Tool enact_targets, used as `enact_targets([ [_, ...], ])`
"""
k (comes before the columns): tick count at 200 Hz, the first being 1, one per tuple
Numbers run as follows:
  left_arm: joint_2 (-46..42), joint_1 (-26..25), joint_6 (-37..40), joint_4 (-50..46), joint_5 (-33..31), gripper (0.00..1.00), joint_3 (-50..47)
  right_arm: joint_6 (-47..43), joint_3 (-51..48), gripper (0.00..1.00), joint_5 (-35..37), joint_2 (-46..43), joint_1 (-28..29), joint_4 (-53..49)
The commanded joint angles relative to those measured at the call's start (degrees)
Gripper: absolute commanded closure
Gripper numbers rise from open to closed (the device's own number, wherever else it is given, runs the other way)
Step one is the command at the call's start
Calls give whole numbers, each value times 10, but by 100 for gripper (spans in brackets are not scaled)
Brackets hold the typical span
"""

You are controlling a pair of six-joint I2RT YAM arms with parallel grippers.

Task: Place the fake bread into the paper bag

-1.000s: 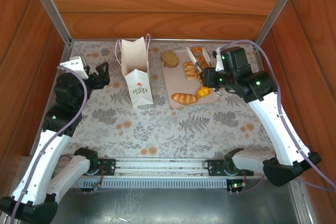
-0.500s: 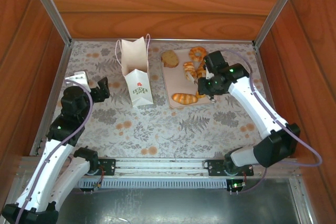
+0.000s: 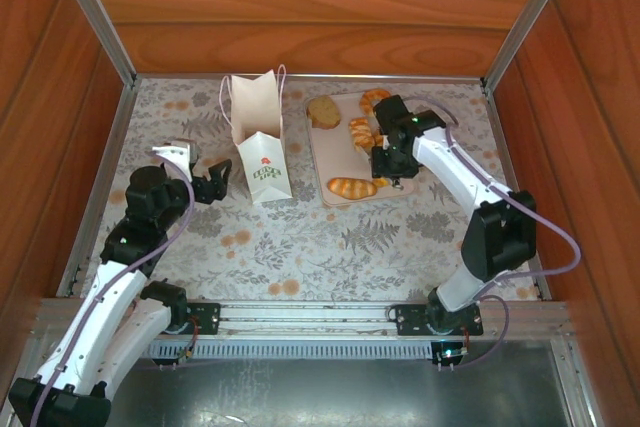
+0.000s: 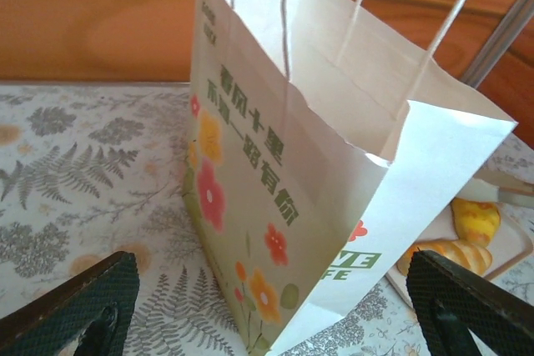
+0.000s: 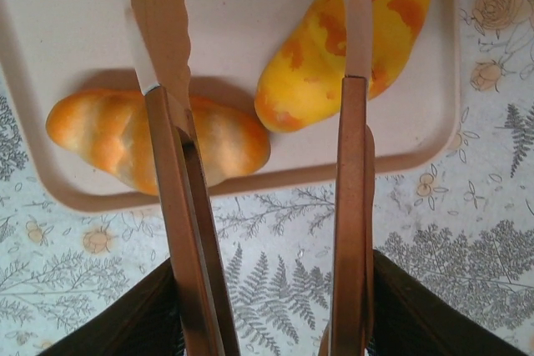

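The white paper bag stands open on the table left of the tray, its flower print facing my left wrist camera. My left gripper is open just left of the bag's base, fingers spread wide with nothing held. The fake bread lies on the beige tray: a round slice, a ring, striped rolls and a braided roll. My right gripper is part open, holding metal tongs, whose blades hang over the striped roll and a yellow-orange loaf.
Wooden walls close in the back and both sides. The tray's near edge ends just before open floral tablecloth. The bag's loop handles stand up above its mouth.
My left gripper has moved right, close to the bag's base. My right arm has swung round and brought the tongs over the tray's near end.
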Motion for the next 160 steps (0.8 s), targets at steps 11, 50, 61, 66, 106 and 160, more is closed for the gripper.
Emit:
enact_targets([
  [11, -4, 4, 84, -4, 35, 11, 37, -8, 44, 46, 9, 38, -4, 0],
  [50, -15, 4, 127, 9, 41, 11, 20, -6, 54, 46, -4, 56, -4, 10],
  [61, -15, 6, 119, 48, 61, 10, 2, -4, 63, 46, -4, 66, -4, 6],
  [66, -15, 9, 119, 50, 76, 9, 1, -3, 67, 46, -3, 70, -4, 5],
  [106, 4, 26, 106, 47, 112, 9, 6, -4, 97, 46, -1, 98, -4, -4],
  [160, 11, 44, 92, 51, 131, 9, 9, 0, 104, 46, 5, 114, -4, -5],
])
